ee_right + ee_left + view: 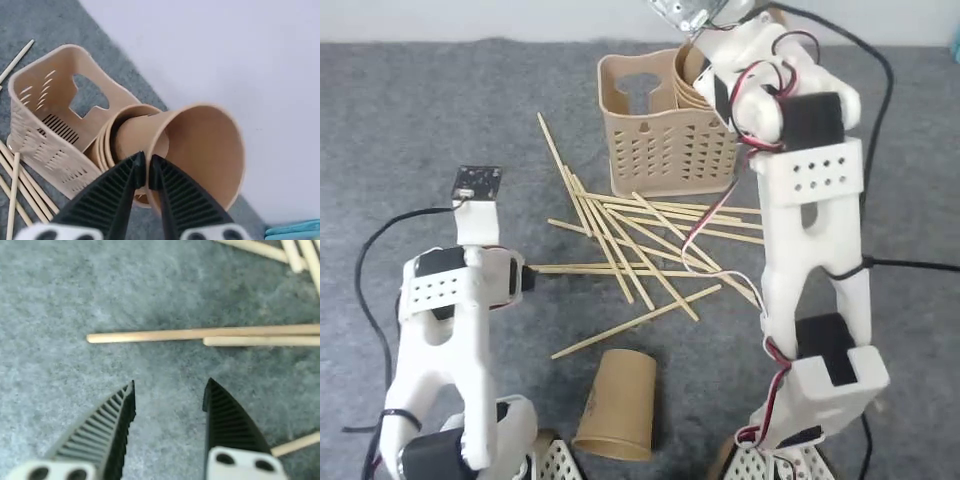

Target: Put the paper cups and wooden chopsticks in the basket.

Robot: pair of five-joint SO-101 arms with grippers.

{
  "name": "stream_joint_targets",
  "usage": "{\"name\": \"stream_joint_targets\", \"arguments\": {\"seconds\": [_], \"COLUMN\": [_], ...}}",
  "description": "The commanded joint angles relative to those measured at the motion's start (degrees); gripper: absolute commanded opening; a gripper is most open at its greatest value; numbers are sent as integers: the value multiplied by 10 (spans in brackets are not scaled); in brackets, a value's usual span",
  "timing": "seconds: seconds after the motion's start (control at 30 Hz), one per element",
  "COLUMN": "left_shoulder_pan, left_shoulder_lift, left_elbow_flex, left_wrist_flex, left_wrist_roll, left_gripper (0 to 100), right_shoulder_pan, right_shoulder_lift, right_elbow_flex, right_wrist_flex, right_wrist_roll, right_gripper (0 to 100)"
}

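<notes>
Two jobs look to be in hand at once. The right hand is clenched on the near rim of a tan paper cup. The cup's narrow base is tipped into the stack of matching cups, which leans in one end of the beige perforated plastic basket. Holding the cup by the rim probably leaves its base free to nest, so the stack takes little room.

The left hand is released, jaws spread, low over the grey felt-covered counter, just short of a pale wooden chopstick. It seems not yet turned across the stick to pinch it.

The scattered wooden chopsticks lie criss-crossed in front of the basket. One more brown paper cup lies on its side near the arm bases. Most of the task remains.
</notes>
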Motion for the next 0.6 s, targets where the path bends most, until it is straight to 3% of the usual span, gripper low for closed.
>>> {"name": "stream_joint_targets", "arguments": {"seconds": [0.0,0.13,0.37,0.57], "left_shoulder_pan": [-19,-21,-21,-24], "left_shoulder_lift": [-24,-24,-24,-24], "left_elbow_flex": [-7,-7,-7,-8], "left_wrist_flex": [-16,-16,-17,-17], "left_wrist_roll": [6,6,6,6], "left_gripper": [210,211,211,211], "right_shoulder_pan": [-4,-15,-64,-159], "right_shoulder_lift": [-3,-20,-129,-196], "right_elbow_flex": [-21,-24,-24,-24], "right_wrist_flex": [22,37,108,255], "right_wrist_roll": [7,4,-5,-121], "right_gripper": [94,236,188,180]}}
